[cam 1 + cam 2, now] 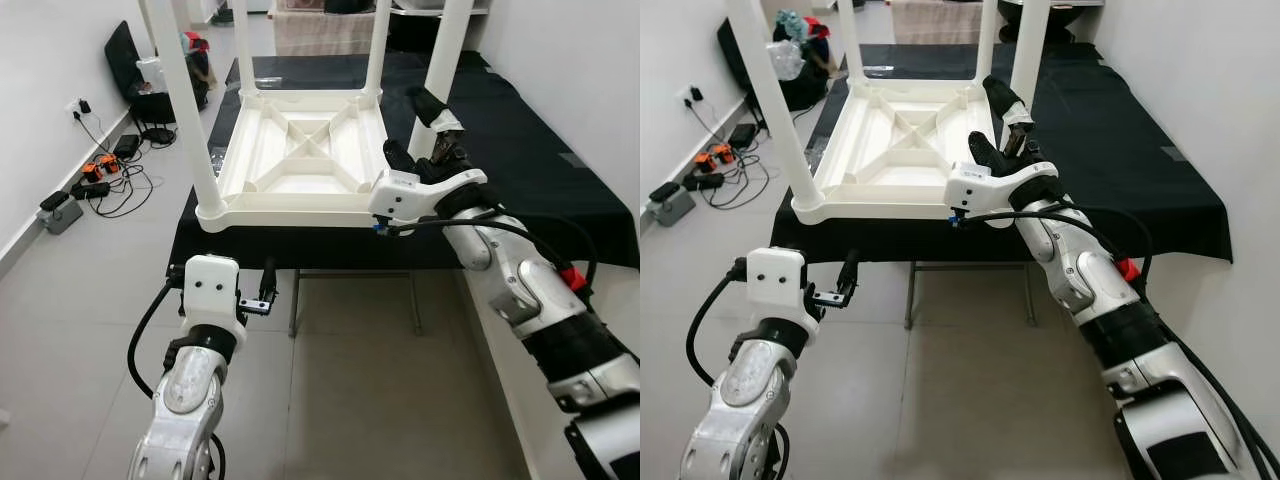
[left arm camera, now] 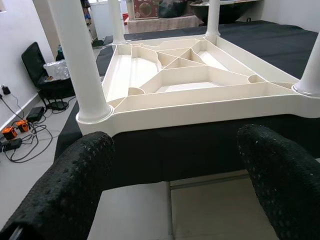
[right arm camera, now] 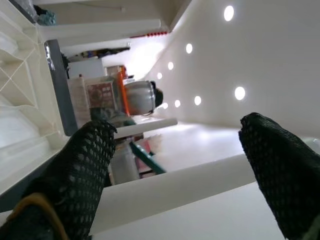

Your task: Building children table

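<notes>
1. A white plastic children's table (image 1: 300, 160) lies upside down on a bench (image 1: 520, 150) draped in black cloth, its ribbed underside facing up and its four round legs standing straight up.
2. The right tool (image 1: 425, 130) is raised at the table's near right corner, with its black fingers spread one above the other along the near right leg (image 1: 445, 60). In the right wrist view that leg runs crosswise behind both fingers, not between the pads (image 3: 85, 165), so the tool is released and grips nothing.
3. The left tool (image 1: 266, 285) is held above the level of the bench top, in front of the table's near left corner and apart from it. Its fingers (image 2: 75, 185) are spread wide and hold nothing; the left wrist view looks between them at the near left leg (image 1: 185, 110) and the table rim.
4. On the floor by the left wall lie cables and power bricks (image 1: 100, 175), with a black bag (image 1: 135, 70) farther back.
</notes>
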Robot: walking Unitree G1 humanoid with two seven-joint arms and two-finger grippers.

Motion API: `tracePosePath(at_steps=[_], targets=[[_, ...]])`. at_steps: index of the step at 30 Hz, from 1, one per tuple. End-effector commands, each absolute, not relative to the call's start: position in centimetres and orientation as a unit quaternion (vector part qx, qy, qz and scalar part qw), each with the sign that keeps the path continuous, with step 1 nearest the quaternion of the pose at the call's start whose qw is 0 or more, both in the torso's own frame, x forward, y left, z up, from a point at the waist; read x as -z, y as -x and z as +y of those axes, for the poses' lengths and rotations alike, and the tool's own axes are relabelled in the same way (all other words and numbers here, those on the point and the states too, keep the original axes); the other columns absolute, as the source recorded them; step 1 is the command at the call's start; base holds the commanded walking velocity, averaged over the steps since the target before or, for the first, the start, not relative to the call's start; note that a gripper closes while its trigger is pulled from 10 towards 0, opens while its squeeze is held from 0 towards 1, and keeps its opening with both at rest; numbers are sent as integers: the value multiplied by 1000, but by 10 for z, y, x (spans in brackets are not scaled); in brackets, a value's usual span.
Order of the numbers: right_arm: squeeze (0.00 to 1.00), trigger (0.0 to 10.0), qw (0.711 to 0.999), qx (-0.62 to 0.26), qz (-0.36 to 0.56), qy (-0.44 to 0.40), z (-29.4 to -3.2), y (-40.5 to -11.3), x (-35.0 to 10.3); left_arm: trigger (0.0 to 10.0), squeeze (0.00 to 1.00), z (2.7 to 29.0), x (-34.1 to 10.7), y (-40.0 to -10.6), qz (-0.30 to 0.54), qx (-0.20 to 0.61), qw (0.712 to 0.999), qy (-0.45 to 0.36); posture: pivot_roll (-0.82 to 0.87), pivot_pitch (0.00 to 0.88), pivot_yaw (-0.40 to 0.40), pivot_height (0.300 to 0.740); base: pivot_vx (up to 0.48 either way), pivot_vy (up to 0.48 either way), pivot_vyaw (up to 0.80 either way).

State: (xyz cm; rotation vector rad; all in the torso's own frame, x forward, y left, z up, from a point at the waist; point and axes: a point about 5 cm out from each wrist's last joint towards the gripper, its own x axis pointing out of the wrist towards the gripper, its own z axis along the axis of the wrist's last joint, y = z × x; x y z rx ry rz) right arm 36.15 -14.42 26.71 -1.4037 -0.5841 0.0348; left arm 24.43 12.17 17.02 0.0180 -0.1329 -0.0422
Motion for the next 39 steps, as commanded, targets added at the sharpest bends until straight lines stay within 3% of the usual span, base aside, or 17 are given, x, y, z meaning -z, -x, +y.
tracePosePath(at_steps=[1, 2, 3, 4, 6, 7, 9, 16, 19, 20, 22, 25, 28, 29, 30, 32, 39], targets=[[0, 10000, 811, -23, -222, 542, -151, -368, -267, 10000, 0, 119, -172, -246, -70, 23, 997, 1, -1, 49, -35, 740, 0, 0, 0], [0, 10000, 806, -23, -229, 546, -152, -367, -267, 10000, 0, 119, -173, -246, -73, 22, 997, 1, -2, 49, -33, 740, 0, 0, 0], [0, 10000, 774, -15, -244, 584, -153, -367, -268, 10000, 0, 120, -174, -247, -74, 21, 997, 0, -5, 47, -33, 740, 0, 0, 0], [0, 10000, 774, -15, -244, 584, -153, -367, -268, 10000, 0, 120, -174, -247, -74, 21, 997, 0, -5, 47, -33, 740, 0, 0, 0], [0, 10000, 702, -4, -260, 663, -156, -371, -273, 10000, 0, 119, -174, -248, -76, 20, 997, 0, -12, 41, -34, 740, 0, 0, 0], [0, 10000, 702, -4, -260, 663, -156, -371, -273, 10000, 0, 119, -174, -248, -76, 20, 997, 0, -12, 41, -34, 740, 0, 0, 0], [0, 10000, 663, 5, -241, 709, -164, -379, -279, 10000, 0, 119, -174, -249, -77, 20, 997, 0, -13, 40, -35, 740, 0, 0, 0], [0, 10000, 632, 8, -224, 742, -170, -389, -286, 10000, 0, 120, -173, -250, -77, 21, 997, -3, -20, 38, -35, 740, 0, 0, 0], [0, 10000, 564, 3, -204, 800, -168, -392, -275, 10000, 0, 120, -174, -251, -77, 21, 997, -4, -23, 48, -36, 740, 0, 0, 0], [0, 10000, 564, 3, -204, 800, -168, -392, -275, 10000, 0, 120, -174, -251, -77, 21, 997, -4, -23, 48, -36, 740, 0, 0, 0], [0, 10000, 513, -31, -166, 842, -172, -394, -262, 10000, 0, 120, -173, -251, -77, 20, 997, -4, -26, 49, -37, 740, 0, 0, 0], [0, 10000, 529, -67, -101, 840, -178, -397, -249, 10000, 0, 119, -173, -251, -76, 20, 997, -3, -26, 52, -39, 740, 0, 0, 0], [0, 10000, 497, -68, -97, 859, -178, -399, -246, 10000, 0, 118, -172, -250, -75, 21, 997, -3, -26, 52, -39, 740, 0, 0, 0], [0, 10000, 463, -70, -100, 878, -178, -402, -246, 10000, 0, 117, -172, -250, -75, 22, 997, -2, -23, 58, -38, 740, 0, 0, 0], [0, 10000, 463, -70, -100, 878, -178, -402, -246, 10000, 0, 117, -172, -250, -75, 22, 997, -2, -23, 58, -38, 740, 0, 0, 0], [0, 10000, 427, -78, -87, 897, -179, -405, -244, 10000, 0, 117, -172, -250, -75, 23, 997, -2, -23, 58, -38, 740, 0, 0, 0], [0, 10000, 373, -52, -100, 921, -175, -414, -262, 10000, 0, 117, -171, -249, -71, 22, 997, -2, -26, 71, -35, 740, 0, 0, 0]])
